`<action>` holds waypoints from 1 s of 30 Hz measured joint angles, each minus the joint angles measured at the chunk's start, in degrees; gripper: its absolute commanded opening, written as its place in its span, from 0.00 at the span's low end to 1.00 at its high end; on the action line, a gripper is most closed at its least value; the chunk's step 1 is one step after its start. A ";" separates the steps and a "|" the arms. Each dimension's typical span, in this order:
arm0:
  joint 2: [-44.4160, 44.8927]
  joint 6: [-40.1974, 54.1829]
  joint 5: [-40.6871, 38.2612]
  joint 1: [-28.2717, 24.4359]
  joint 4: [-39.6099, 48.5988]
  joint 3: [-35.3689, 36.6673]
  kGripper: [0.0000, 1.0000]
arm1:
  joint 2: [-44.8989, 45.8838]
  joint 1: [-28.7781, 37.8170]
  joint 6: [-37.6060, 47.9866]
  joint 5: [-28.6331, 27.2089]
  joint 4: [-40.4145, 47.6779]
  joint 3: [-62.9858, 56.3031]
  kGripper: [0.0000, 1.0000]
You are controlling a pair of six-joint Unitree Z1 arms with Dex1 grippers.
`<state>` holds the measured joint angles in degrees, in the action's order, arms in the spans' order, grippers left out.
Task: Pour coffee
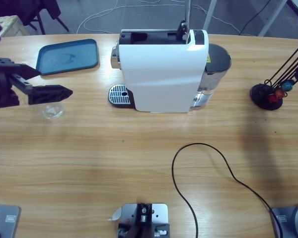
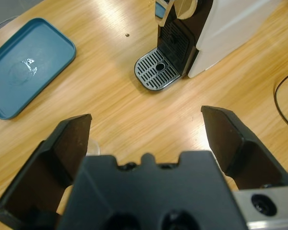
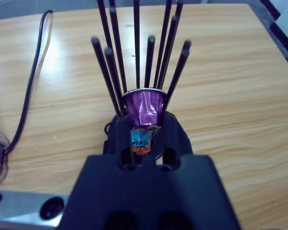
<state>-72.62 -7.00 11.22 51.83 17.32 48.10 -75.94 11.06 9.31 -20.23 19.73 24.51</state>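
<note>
Coffee machine [image 1: 161,72], white-bodied, stands at the far middle of the wooden table [image 1: 114,163], its round grated drip tray [image 1: 119,95] projecting toward the left. In the left wrist view the drip tray [image 2: 157,71] lies ahead of the gripper, with bare table between them. A blue tray [image 1: 68,56] rests near the far left edge, well apart from the machine. A small clear glass cup [image 1: 52,111] sits on the table just beneath the left gripper [image 1: 54,93], which enters from the left edge and points toward the machine; its jaws stand wide apart and hold nothing. A black cable [image 1: 208,163] loops across the near right part of the table, leaving the near left and centre open. At the right edge stands a black capsule rack [image 1: 270,94] of upright rods carrying coloured capsules. In the right wrist view the right gripper [image 3: 145,134] is pushed in among the rods of the rack [image 3: 137,57], its jaws closed around a purple capsule [image 3: 144,106]; a blue capsule [image 3: 141,139] sits just below the purple one. The right arm itself barely shows in the high view, at the right edge beside the rack.
</note>
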 measured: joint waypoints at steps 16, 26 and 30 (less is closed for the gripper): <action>0.09 0.15 -0.14 -0.01 0.00 -0.92 1.00 | 14.30 4.11 -0.58 -1.79 -23.12 15.98 0.00; 0.98 9.16 -0.88 -0.01 10.67 8.22 1.00 | 18.91 31.04 -18.15 9.73 -38.85 20.43 0.00; 3.13 9.50 -0.89 -0.02 12.74 8.65 1.00 | 12.87 37.07 -25.71 13.56 -40.10 26.59 0.00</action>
<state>-69.48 2.50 10.33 51.81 30.06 56.76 -63.07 48.12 -16.41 -6.68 -20.37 51.09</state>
